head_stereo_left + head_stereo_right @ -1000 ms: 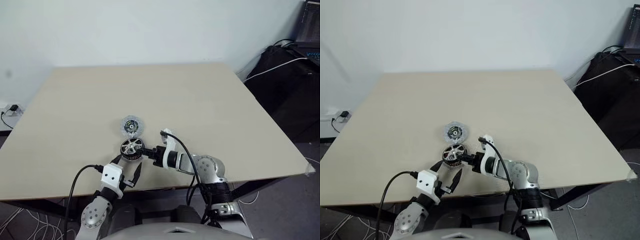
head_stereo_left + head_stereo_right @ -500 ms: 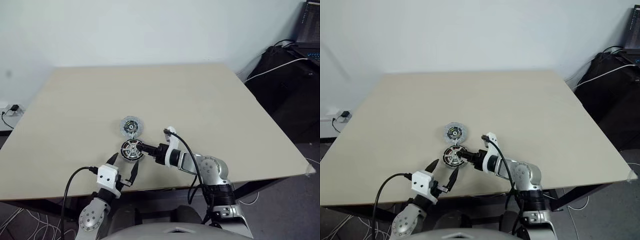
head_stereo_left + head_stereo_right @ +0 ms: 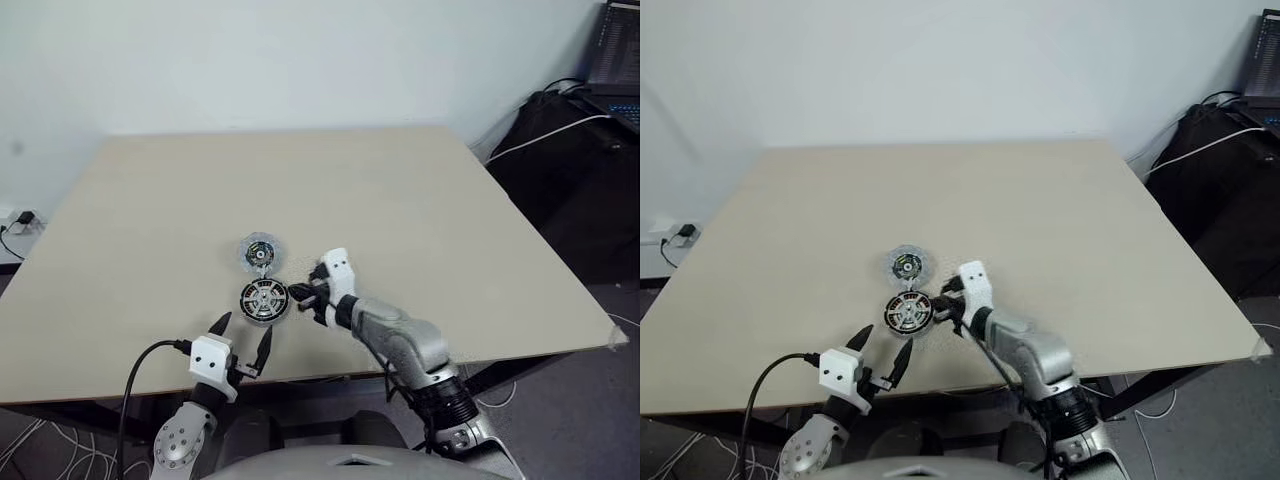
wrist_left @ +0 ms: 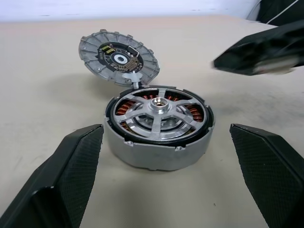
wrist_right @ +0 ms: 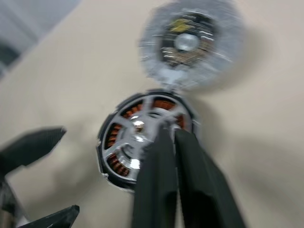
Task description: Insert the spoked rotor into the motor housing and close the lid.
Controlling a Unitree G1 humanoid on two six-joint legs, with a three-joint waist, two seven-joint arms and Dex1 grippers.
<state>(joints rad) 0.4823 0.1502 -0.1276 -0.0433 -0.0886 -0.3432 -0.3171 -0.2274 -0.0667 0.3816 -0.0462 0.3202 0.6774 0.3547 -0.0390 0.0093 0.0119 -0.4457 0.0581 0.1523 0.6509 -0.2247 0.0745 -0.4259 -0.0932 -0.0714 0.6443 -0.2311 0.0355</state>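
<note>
Beige tabletop [image 3: 400,200] ran across the frame under a pale wall, with dark cases and cables cut off at the upper right. My right wrist camera was smeared, so I could not tell whether those fingertips touched anything. I saw my right gripper [image 3: 296,292] pressed shut and empty, tips just beside the motor housing [image 3: 264,300] below centre. My left gripper [image 3: 241,334] had its fingers spread wide, empty, near the housing's lower side. I saw the spoked rotor [image 4: 159,113] seated inside the housing over the copper windings. The lid [image 4: 118,56] stood tilted open at its upper edge, touching it.
</note>
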